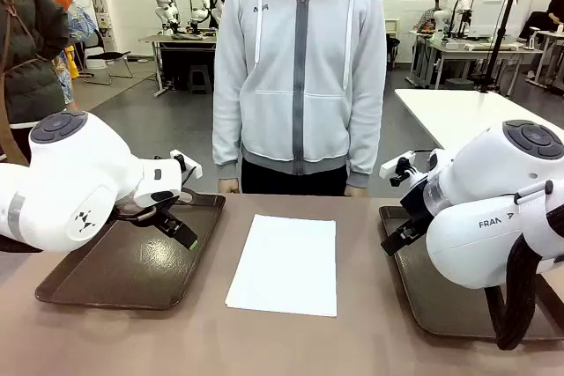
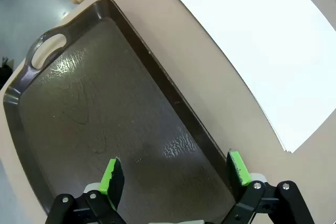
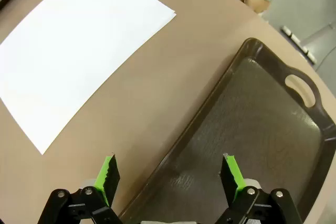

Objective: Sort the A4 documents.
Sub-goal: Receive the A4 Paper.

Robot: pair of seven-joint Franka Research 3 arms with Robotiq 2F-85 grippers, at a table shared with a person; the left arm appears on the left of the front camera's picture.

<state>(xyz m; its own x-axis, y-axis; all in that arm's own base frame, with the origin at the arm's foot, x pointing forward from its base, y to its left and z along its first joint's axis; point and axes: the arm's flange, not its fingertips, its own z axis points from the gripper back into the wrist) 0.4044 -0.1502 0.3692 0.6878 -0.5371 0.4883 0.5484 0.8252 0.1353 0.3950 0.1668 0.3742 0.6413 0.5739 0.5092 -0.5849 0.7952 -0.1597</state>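
I am watching the A4 documents (image 1: 284, 264) lying flat as a neat white stack in the middle of the brown worktop (image 1: 352, 341). They are sitting at the centre of the front view, between two dark brown trays and touching neither. The left tray (image 1: 115, 283) is sitting at lower left of that frame. The right tray (image 1: 421, 305) is at lower right, largely behind my right arm.

My left hand (image 2: 175, 171) is hovering over the left tray with its jaws standing wide apart and nothing between the green pads. In the left wrist view the tray's bare floor is showing between its fingers and a handle cutout (image 2: 48, 51) is sitting at upper left. The paper is filling the upper right, its lower corner showing more than one sheet edge.

My right hand (image 3: 169, 176) is likewise spread wide and gripping nothing. In the right wrist view it is straddling the right tray's long rim nearest the paper, one finger over bare worktop and the other over the tray floor. The paper is lying at upper left, apart from the tray.

A person (image 1: 300, 68) in a light grey zipped hoodie is standing at the far side, top centre of the front view, with arms hanging and hands down by the worktop's far edge.
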